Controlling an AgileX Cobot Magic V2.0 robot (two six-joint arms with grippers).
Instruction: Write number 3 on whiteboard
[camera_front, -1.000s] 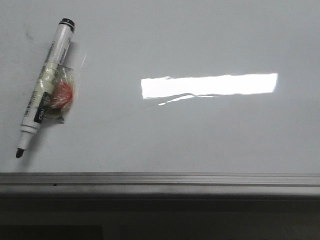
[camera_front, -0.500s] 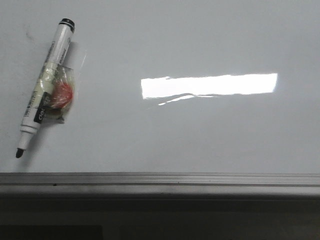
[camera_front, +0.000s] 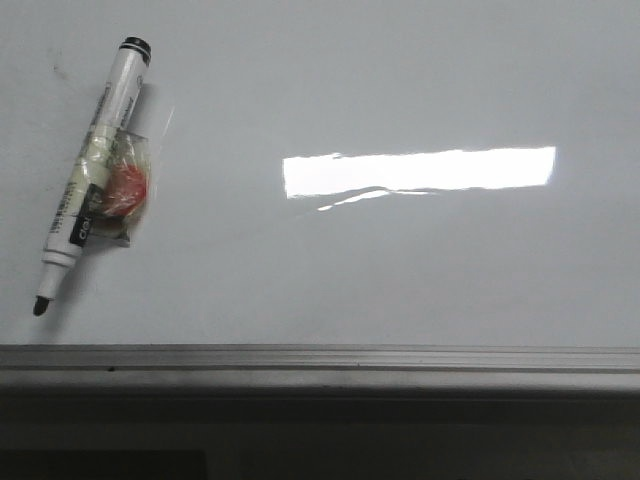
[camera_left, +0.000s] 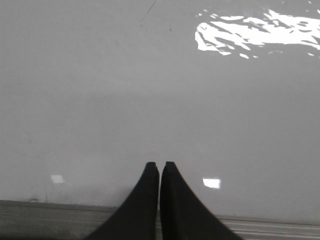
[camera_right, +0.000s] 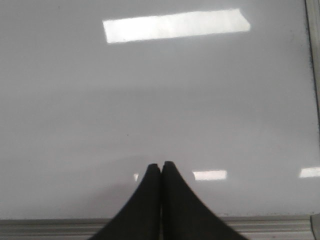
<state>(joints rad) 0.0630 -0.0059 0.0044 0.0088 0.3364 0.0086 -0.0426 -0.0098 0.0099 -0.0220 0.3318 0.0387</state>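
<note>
The whiteboard (camera_front: 400, 270) fills the front view, glossy white-grey, with a grey metal rail (camera_front: 320, 358) along its near edge. No number 3 shows on it. A white marker (camera_front: 92, 170) with a black cap end and a bare black tip lies slanted at the far left, with a clear wrap holding a red lump (camera_front: 126, 188) taped to its barrel. Neither gripper shows in the front view. My left gripper (camera_left: 159, 165) is shut and empty over the board (camera_left: 150, 100). My right gripper (camera_right: 161, 164) is shut and empty over the board (camera_right: 150, 100).
A bright rectangular light glare (camera_front: 418, 171) lies on the board's middle right. A faint dark smudge (camera_front: 62, 72) sits near the marker's cap. The board's side rail (camera_right: 312, 75) shows in the right wrist view.
</note>
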